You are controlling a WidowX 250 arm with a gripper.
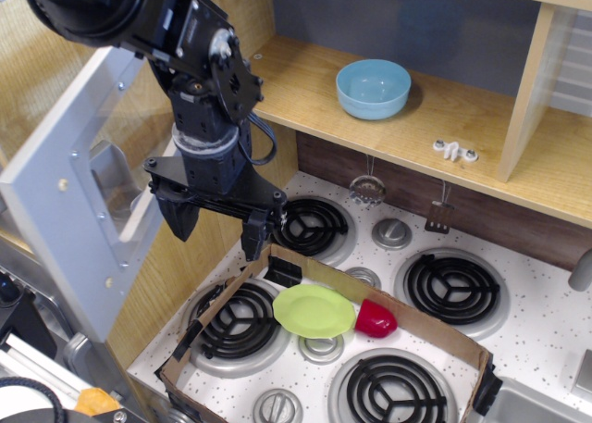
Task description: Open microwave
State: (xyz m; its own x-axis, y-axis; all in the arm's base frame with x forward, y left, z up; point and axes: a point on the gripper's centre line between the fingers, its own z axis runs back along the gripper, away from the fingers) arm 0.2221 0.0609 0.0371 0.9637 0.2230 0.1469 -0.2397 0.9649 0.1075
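two jaws wide apart, empty, beside the microwave (69,210) door

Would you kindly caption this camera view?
Open gripper beside the swung-out microwave door, above a toy stove.

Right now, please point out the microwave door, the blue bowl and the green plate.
microwave door (55,210): main camera view, on the grey frame left of its window.
blue bowl (373,89): main camera view, on its outer wall.
green plate (313,311): main camera view, on its centre.
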